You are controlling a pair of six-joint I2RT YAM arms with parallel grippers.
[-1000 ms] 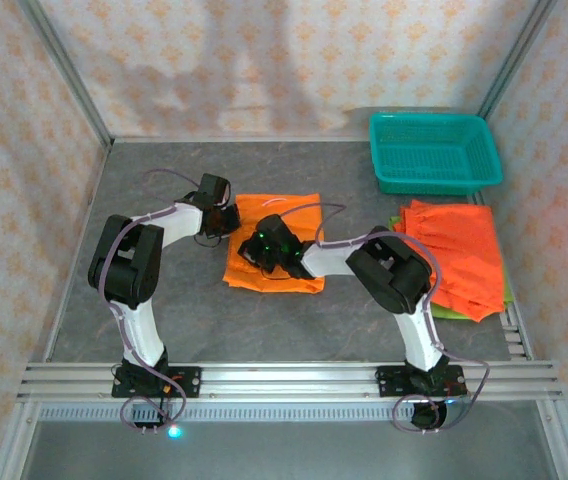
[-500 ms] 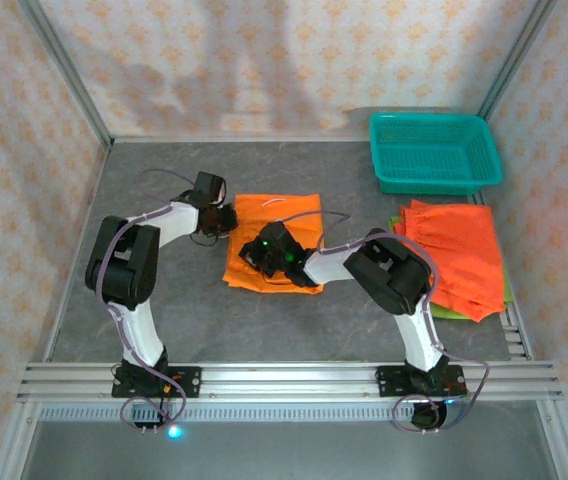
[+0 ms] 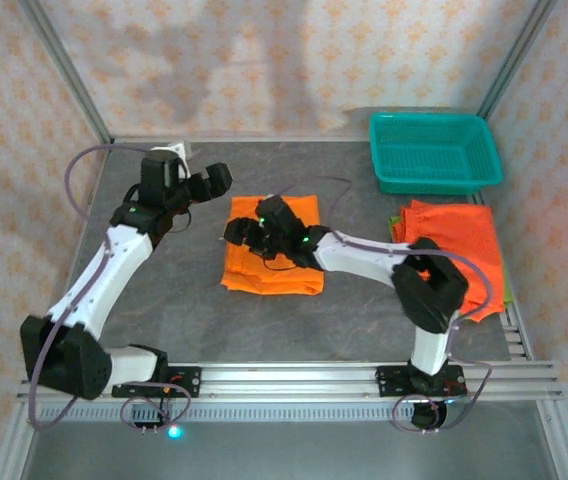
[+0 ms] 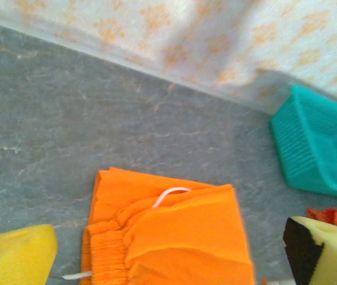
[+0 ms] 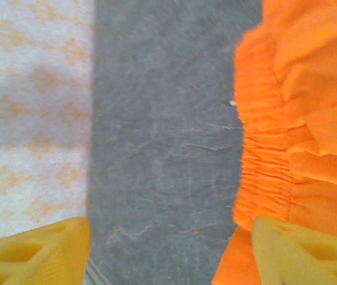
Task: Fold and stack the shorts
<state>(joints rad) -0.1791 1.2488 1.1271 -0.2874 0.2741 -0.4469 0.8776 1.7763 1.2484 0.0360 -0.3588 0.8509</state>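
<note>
- Shorts (image 3: 276,262) lay folded flat mid-table (image 3: 354,320). Orange, waistband (image 5: 263,148) along left edge, white drawstring (image 4: 169,193) looped out at far edge.
- Stack (image 3: 459,245) sat at right edge, just near of basket (image 3: 434,150). Orange on top, lime edge peeking out beneath.
- L gripper (image 3: 212,180) hung raised, far-left of shorts. Pads spread wide, nothing btwn them.
- R gripper (image 3: 236,232) was raised over waistband edge. Pads spread, one over bare table, other over cloth, pinching nothing.
- Handling (est.): light, limp cloth, no stiffness. Would sag and fall open if lifted by one pt. Not fragile. Matte weave prob. held ok by foam pads. Table looked smooth, so cloth may slide if pushed.
- Grab (est.): two corners at once, one per arm, biting thru all layers. Elastic waist is the thickest, surest bite. Keep taut for carry to stack. Avoid drawstring, snag risk.
</note>
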